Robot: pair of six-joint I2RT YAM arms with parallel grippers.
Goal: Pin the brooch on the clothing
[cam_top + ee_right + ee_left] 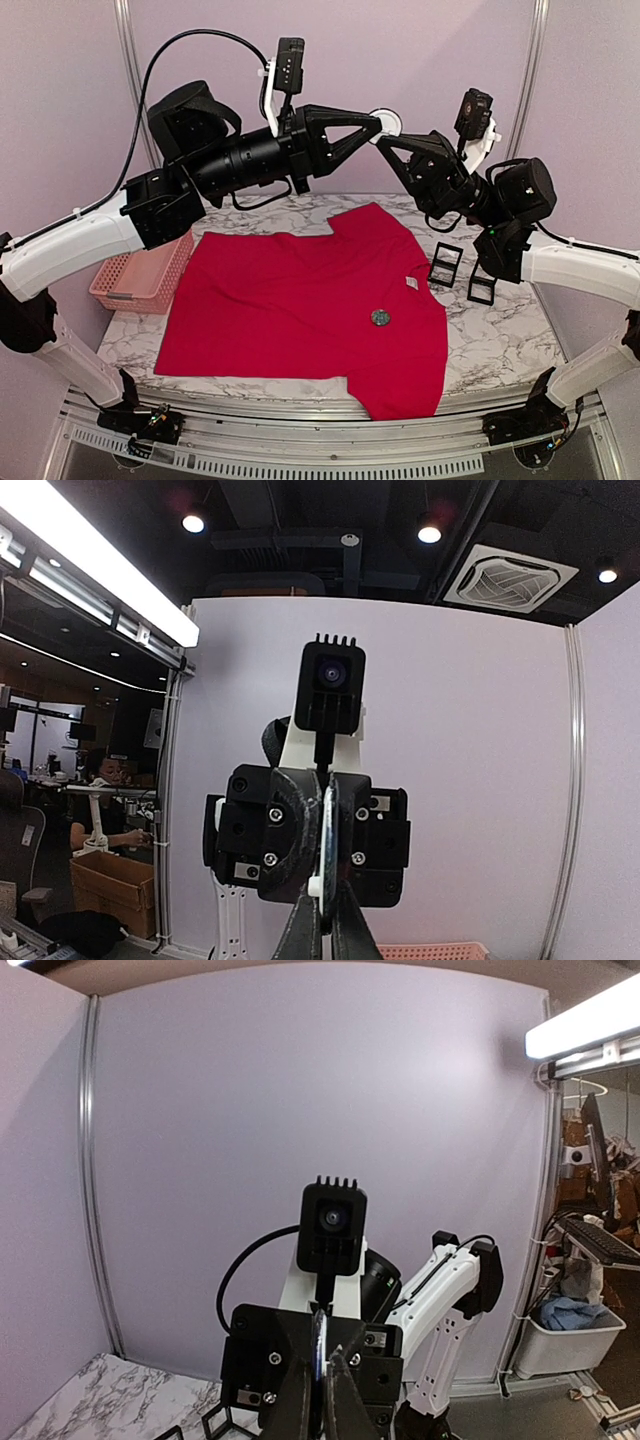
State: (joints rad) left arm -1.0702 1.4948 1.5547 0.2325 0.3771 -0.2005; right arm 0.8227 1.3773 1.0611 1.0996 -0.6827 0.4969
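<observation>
The red T-shirt [300, 310] lies flat on the marble table. A small round dark brooch [380, 317] rests on it below the white neck label [411, 284]. Both arms are raised high above the table and meet tip to tip. My left gripper [377, 127] and right gripper [386, 138] are both shut on one round white-backed brooch [386, 123]. It shows edge-on between the left gripper's [322, 1355] fingers as a thin disc [319, 1332]. It also shows edge-on [328, 850] in my right gripper [327, 900].
A pink plastic basket [140, 275] stands at the table's left edge, touching the shirt's hem; its rim also shows in the right wrist view [430, 950]. Two small black frames [445, 265] [481, 290] stand right of the shirt.
</observation>
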